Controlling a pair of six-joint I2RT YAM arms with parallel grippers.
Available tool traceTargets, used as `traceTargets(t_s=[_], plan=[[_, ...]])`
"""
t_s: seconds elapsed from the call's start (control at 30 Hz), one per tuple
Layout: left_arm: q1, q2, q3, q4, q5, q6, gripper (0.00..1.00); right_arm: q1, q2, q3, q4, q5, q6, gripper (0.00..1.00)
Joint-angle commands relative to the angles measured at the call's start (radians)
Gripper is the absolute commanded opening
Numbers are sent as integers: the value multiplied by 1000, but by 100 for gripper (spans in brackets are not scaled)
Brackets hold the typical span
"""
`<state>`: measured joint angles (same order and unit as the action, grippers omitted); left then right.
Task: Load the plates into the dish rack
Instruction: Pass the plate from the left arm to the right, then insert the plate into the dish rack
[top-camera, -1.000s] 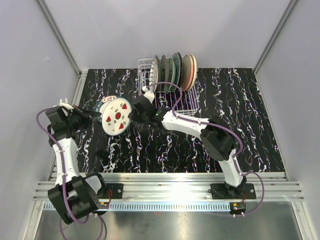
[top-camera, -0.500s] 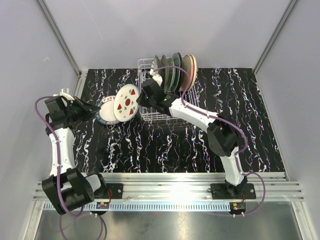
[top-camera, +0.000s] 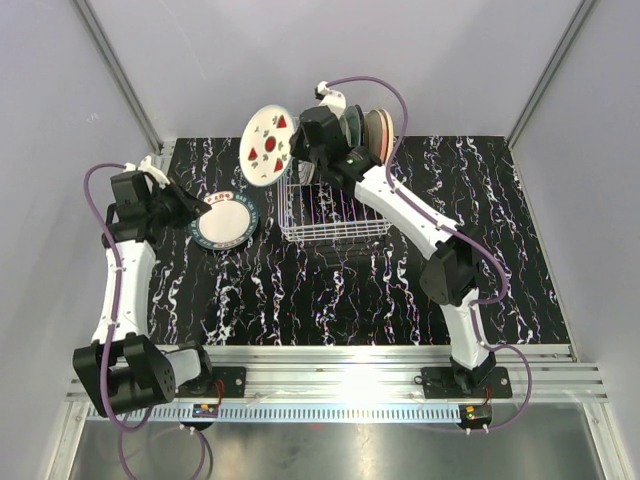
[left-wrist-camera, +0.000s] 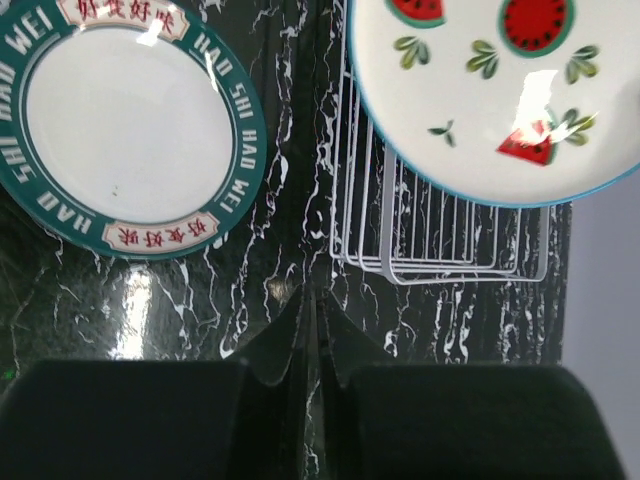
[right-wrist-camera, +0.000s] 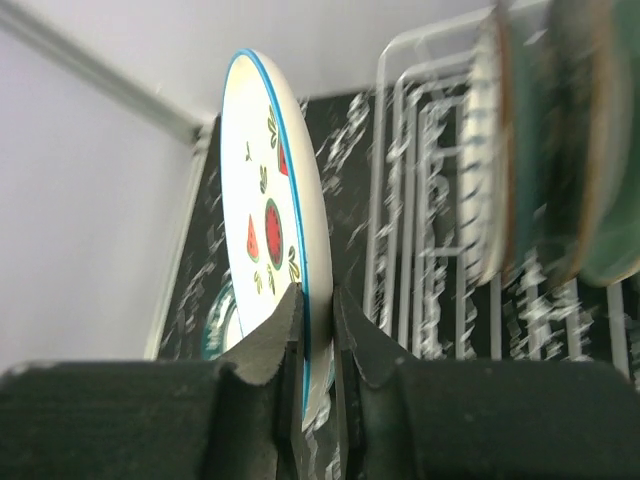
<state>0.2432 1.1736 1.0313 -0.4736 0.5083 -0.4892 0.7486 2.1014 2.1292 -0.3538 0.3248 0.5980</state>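
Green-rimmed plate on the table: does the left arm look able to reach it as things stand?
Probably yes. The left gripper, shut, is close beside the green-rimmed plate, which lies flat and uncovered; the right gripper holds the watermelon plate up by the rack, out of the way.

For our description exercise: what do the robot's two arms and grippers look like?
The left arm and right arm have white links, black joint housings and a looping purple cable each. The left gripper and right gripper have dark, tapered fingers.
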Motion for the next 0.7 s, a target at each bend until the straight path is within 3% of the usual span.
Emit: traceTargets(t_s=[0.0,0.3,0.67], plan=[[-22,31,69,1,-74,69,7,-23,0,123,92,149,-91,0],[-70,-23,-11,59,-83,83,2,-28,39,235,98,325,-291,0],[-73,-52,-34,70,-70,75,0,-26,51,219,111,410,-368,0]])
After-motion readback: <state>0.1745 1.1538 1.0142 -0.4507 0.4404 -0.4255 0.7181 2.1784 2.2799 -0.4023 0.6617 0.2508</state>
